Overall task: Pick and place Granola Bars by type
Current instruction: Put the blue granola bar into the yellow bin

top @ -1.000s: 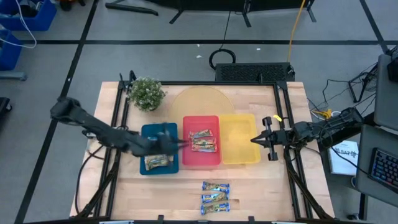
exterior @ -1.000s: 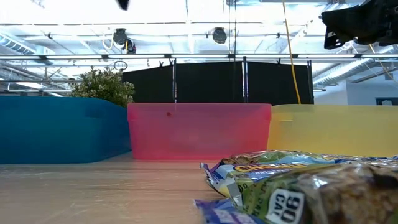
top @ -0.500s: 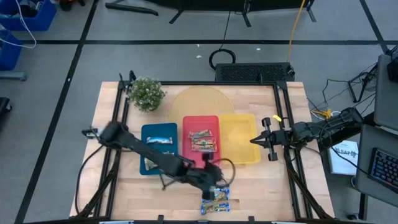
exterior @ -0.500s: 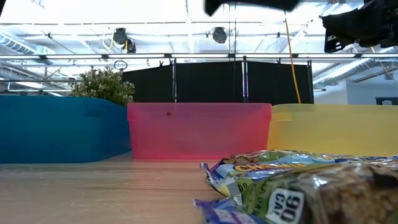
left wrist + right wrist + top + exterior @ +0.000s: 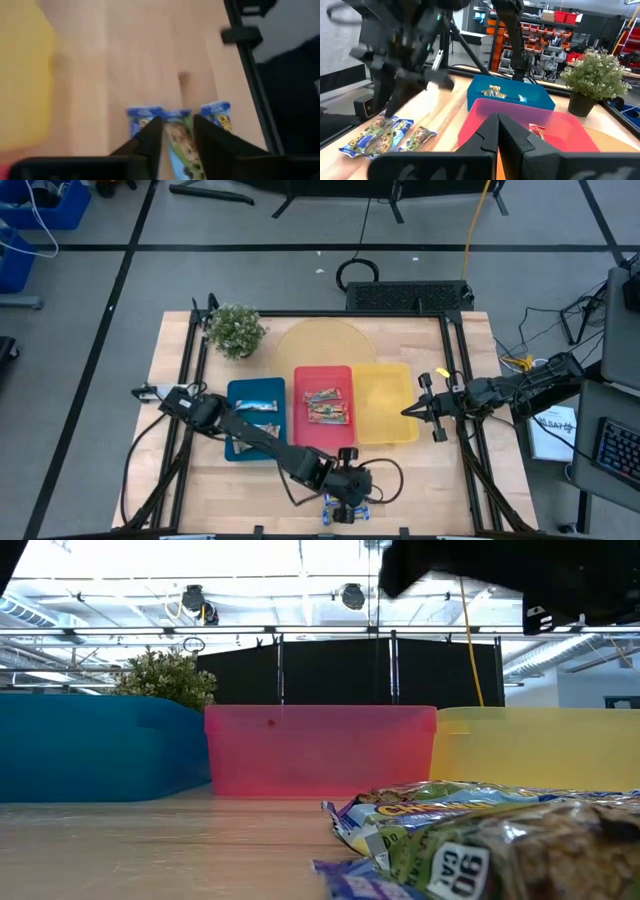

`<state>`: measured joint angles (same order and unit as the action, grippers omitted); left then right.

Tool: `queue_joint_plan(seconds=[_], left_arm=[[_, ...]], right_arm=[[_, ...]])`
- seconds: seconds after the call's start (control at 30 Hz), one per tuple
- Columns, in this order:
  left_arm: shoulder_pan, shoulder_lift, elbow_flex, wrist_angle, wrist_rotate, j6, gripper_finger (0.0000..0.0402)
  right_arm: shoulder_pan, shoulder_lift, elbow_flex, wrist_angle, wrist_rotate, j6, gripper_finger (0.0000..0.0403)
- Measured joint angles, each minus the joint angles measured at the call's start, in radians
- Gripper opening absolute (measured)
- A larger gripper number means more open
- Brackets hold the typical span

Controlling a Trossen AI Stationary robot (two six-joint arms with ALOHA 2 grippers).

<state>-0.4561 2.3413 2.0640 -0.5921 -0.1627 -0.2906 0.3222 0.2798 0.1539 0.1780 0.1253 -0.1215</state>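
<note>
Three blue-wrapped granola bars (image 5: 177, 142) lie side by side near the table's near edge, close up in the low view (image 5: 470, 840). My left gripper (image 5: 177, 121) hangs open above them, one finger on each side of the middle bar, and in the high view (image 5: 345, 498) it covers most of them. More bars lie in the blue tray (image 5: 256, 420) and the red tray (image 5: 323, 405). My right gripper (image 5: 408, 410) waits shut over the right end of the yellow tray (image 5: 385, 402); its wrist view (image 5: 497, 132) looks across the trays.
A potted plant (image 5: 236, 330) stands at the far left of the table and a pale round board (image 5: 320, 340) lies behind the trays. Bare wood shows left and right of the bars along the near edge. Black frame rails (image 5: 470, 450) run along the table's sides.
My left arm has swung from over the blue tray toward the table's near edge and to the right, and its gripper now hangs over the three bars. The bars in the trays and on the table have not moved.
</note>
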Motion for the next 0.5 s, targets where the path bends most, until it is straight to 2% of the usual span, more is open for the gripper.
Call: queue_joint_plan(seconds=[0.13,0.23,0.33,0.5], left_arm=[[0.001,0.034,-0.001,-0.023,0.015,-0.011,0.019],[0.002,0.048,-0.001,-0.043,-0.006,0.02,0.0231],[0.001,0.066,-0.001,-0.04,-0.025,0.046,0.0254],[0.002,0.076,-0.001,-0.1,-0.035,0.049,0.0262]], right_arm=[[0.0,0.0,0.0,0.005,0.0,-0.02,0.0],[0.0,0.0,0.0,0.013,0.001,-0.024,0.0],[0.0,0.0,0.0,0.014,0.001,-0.025,0.0],[0.0,0.0,0.0,0.012,0.002,-0.025,0.0]])
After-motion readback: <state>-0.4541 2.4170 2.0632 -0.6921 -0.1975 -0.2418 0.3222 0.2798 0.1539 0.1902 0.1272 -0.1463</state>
